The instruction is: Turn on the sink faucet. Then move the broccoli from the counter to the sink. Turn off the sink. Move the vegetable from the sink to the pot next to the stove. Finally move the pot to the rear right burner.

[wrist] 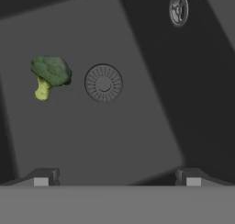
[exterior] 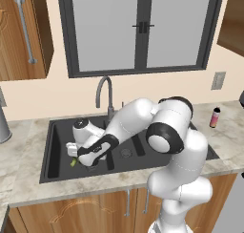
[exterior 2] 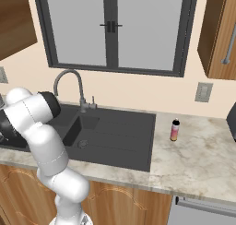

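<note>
green broccoli (wrist: 50,75) lies beyond the left fingers (wrist: 43,177).

A big window (exterior: 142,29) with a dark frame sat in the far wall (exterior: 62,91), which was a soft cream color. Brown wood cupboards (exterior: 21,34) hung high on the left and right. One had a long silver handle (exterior: 25,30). More wood doors (exterior: 86,210) were down low. A little grey plug plate (exterior: 218,80) was on the wall at the right.
</note>
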